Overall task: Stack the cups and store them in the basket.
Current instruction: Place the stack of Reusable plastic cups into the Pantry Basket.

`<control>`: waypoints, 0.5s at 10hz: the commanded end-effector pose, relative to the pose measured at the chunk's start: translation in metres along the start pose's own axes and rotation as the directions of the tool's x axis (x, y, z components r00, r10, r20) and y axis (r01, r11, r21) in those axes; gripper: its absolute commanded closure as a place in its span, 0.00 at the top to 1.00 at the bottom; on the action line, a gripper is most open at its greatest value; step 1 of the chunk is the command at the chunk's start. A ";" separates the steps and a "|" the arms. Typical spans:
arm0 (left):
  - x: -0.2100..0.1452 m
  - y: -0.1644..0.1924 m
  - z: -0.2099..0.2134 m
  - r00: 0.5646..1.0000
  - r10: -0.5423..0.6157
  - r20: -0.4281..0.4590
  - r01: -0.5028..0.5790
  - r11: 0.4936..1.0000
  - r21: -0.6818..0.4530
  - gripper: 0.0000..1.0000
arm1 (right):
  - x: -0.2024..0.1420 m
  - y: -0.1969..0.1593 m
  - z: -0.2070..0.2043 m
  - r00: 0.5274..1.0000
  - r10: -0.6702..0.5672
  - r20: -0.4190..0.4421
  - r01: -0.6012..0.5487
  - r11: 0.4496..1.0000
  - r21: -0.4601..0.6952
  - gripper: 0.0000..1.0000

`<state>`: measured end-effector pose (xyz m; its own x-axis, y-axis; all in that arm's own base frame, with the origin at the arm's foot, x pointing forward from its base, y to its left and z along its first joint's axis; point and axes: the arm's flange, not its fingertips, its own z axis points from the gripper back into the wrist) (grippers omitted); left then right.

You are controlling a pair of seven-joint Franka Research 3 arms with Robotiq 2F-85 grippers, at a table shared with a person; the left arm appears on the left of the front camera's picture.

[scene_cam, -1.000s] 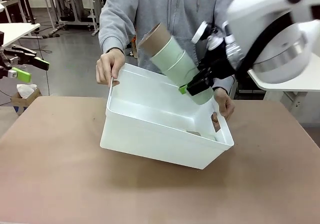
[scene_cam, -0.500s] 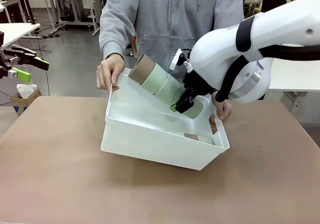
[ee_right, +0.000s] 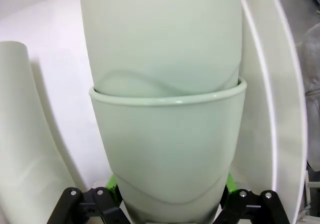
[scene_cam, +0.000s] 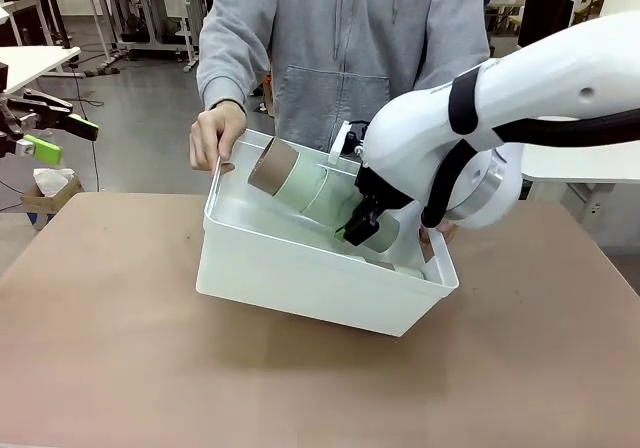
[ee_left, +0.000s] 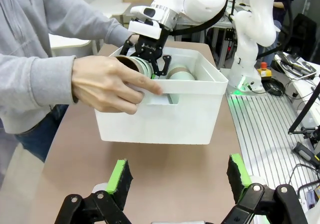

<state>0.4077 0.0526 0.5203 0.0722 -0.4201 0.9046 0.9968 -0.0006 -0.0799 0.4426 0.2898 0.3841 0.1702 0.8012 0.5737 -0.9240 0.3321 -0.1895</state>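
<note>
Cups (scene_cam: 300, 183) — a nested stack, tan one outermost at its left end — lie tilted inside the basket (scene_cam: 300, 278), my right hand (scene_cam: 357, 230) clamped on the mint base. The person's hand (scene_cam: 215, 136) grips the basket's far-left rim. My left hand (ee_left: 179, 179) hangs spread, off the bench (scene_cam: 120, 368).

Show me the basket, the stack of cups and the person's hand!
basket (scene_cam: 300, 278): front view, near side wall.
stack of cups (scene_cam: 300, 185): front view, green side.
person's hand (ee_left: 107, 84): left wrist view, back of hand.
</note>
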 end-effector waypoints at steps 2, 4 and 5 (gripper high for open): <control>0.002 -0.001 0.001 1.000 0.012 -0.011 -0.012 1.000 -0.004 1.00 | 0.016 -0.012 -0.022 0.998 0.049 -0.046 -0.050 0.999 -0.020 0.84; 0.002 -0.001 0.001 1.000 0.012 -0.011 -0.012 1.000 -0.004 1.00 | 0.017 -0.010 -0.025 0.994 0.080 -0.074 -0.081 0.997 -0.006 0.84; 0.002 -0.001 0.001 1.000 0.012 -0.011 -0.012 1.000 -0.004 1.00 | 0.016 -0.009 -0.024 0.993 0.086 -0.079 -0.087 0.996 -0.004 0.84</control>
<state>0.4077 0.0526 0.5203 0.0723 -0.4201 0.9046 0.9968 -0.0005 -0.0799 0.4532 0.3005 0.3581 0.0943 0.8647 0.4934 -0.9442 0.2348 -0.2311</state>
